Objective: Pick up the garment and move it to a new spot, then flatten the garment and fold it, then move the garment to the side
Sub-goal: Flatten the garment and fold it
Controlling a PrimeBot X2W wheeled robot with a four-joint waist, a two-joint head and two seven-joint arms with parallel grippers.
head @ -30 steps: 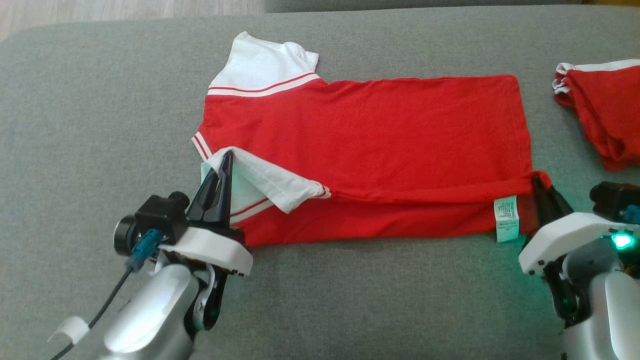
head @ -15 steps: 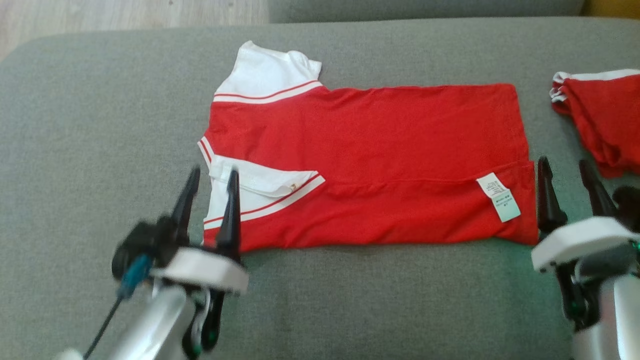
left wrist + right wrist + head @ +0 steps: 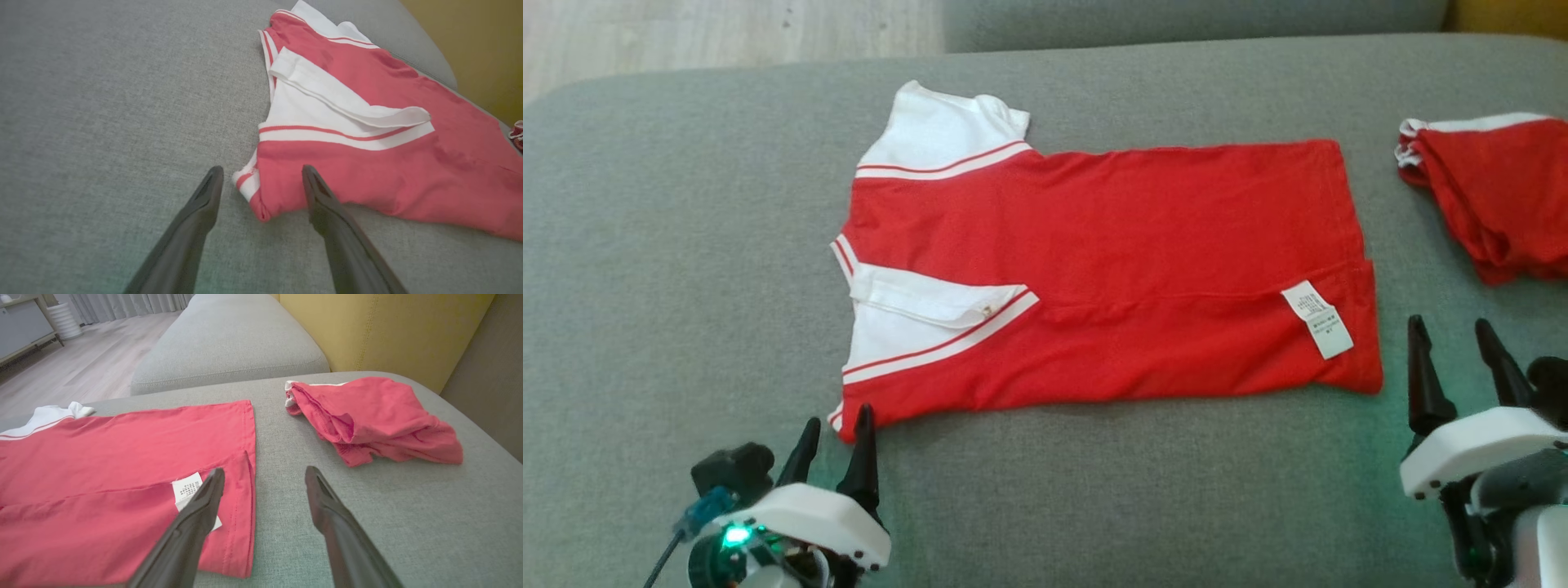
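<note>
The garment (image 3: 1111,261) is a red shirt with white sleeves, lying flat on the grey cushion with its near long edge folded over, a white care label (image 3: 1318,318) showing. My left gripper (image 3: 836,420) is open just off the shirt's near left corner (image 3: 257,204), touching nothing. My right gripper (image 3: 1452,333) is open beside the shirt's right hem (image 3: 247,486), empty. In the left wrist view my left gripper (image 3: 261,173) straddles that corner. In the right wrist view my right gripper (image 3: 264,473) hovers over bare cushion by the hem.
A second red garment (image 3: 1494,196) lies bunched at the far right of the cushion (image 3: 686,245), also (image 3: 367,420). Wooden floor (image 3: 686,33) lies beyond the cushion's far edge. A yellow backrest (image 3: 388,330) rises behind.
Both grippers let go of the shirt's folded edge, opened and drew back toward me. The fold now lies flat on the shirt. The camera has shifted slightly.
</note>
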